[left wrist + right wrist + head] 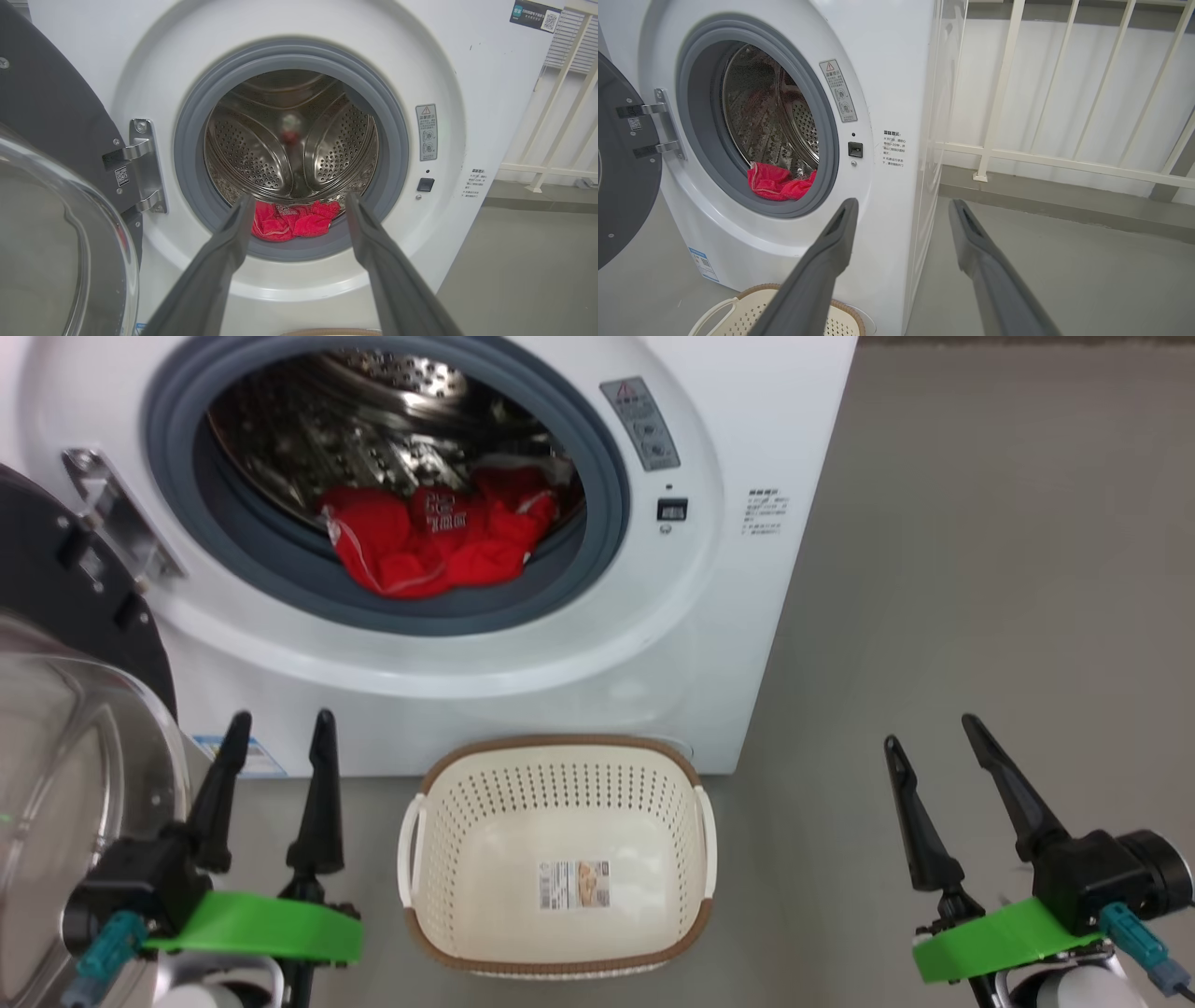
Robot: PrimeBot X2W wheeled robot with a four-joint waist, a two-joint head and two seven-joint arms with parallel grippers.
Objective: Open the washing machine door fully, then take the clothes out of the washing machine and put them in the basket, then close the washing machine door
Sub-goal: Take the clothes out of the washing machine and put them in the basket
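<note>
Over grey floor [980, 569], faced the clothes [439, 541] slumped at the front lip of the washing machine [747, 429], soft, light, likely best pinched at a raised fold, with left claw [282, 719] and right claw [932, 730] spread apart, empty.

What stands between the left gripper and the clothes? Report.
Nothing visible does. The washing machine door hangs open at the left, the left gripper faces the porthole, and the clothes lie at the drum's front.

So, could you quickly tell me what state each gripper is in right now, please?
Left gripper: open, holding nothing.
Right gripper: open, holding nothing.
</note>
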